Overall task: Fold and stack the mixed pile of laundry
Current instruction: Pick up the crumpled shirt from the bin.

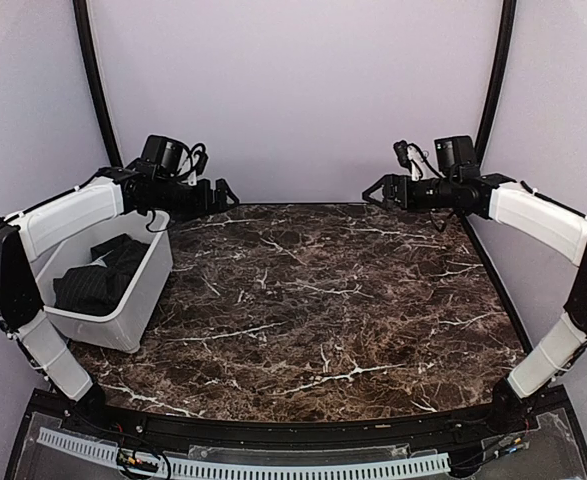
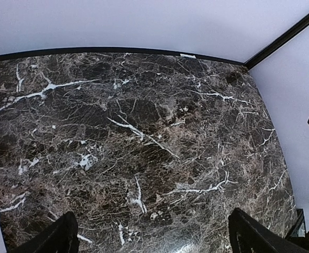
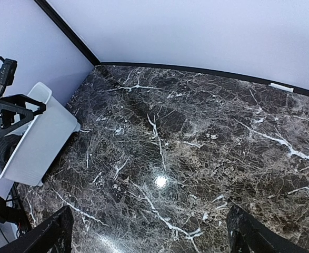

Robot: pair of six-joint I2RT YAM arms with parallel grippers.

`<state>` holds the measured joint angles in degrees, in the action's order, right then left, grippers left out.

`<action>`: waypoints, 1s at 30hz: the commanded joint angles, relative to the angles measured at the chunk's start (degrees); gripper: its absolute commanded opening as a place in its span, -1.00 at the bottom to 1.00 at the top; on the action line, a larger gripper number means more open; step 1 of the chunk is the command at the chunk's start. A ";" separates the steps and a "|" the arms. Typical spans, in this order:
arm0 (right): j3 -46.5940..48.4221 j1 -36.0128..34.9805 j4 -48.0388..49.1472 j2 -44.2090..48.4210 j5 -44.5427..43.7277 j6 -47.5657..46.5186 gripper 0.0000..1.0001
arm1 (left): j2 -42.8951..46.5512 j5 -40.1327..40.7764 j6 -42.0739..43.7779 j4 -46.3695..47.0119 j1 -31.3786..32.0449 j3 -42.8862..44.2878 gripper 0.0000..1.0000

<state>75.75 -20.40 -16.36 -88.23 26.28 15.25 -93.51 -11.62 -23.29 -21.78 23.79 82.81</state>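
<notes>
At the far left, a white plastic bin (image 1: 133,305) stands on the table's left edge. A black garment (image 1: 98,275) lies crumpled inside it, in loose soft folds. Whether more clothing lies beneath it cannot be told. Its weave is too small to be made out. The bin is smooth, rigid and rectangular, with rounded corners and slightly sloped walls.

The left gripper (image 1: 225,194) is held above the table's far part, to the right of the bin, its 2 fingers spread wide with nothing between them. It is well away from the cloth.

The table (image 1: 323,300) is a hard, glossy slab of dark brown marble pattern with white veins. No folded piece lies on it.

At the right, the right gripper (image 1: 373,190) hangs over the far edge of the table, its jaws also wide and holding nothing.

The task is judged to be at its very beginning: nothing has been taken out, folded or stacked. Lifting the garment from the bin, spreading it flat, folding it and stacking are all left to be done.
</notes>
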 commanded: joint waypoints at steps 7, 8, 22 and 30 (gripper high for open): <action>1.56 -1.02 2.10 -1.12 2.56 -4.11 0.97 | 12.37 2.96 -6.67 -12.98 -13.04 -0.95 0.98; 1.58 -1.05 2.25 -1.18 2.73 -4.28 0.97 | 14.48 3.08 -7.51 -14.27 -14.70 -1.71 0.98; -0.88 -1.21 7.15 -3.08 6.34 -3.22 0.97 | 25.88 18.38 -18.64 -39.85 -30.54 -11.53 0.98; -1.81 -1.20 8.21 -3.78 6.50 -3.03 0.97 | 21.21 19.54 -19.38 -39.11 -30.85 -17.72 0.98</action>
<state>74.52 -21.04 -11.27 -91.26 31.90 12.08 -70.35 6.44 -41.43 -59.59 -6.85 67.66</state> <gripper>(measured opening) 0.985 0.990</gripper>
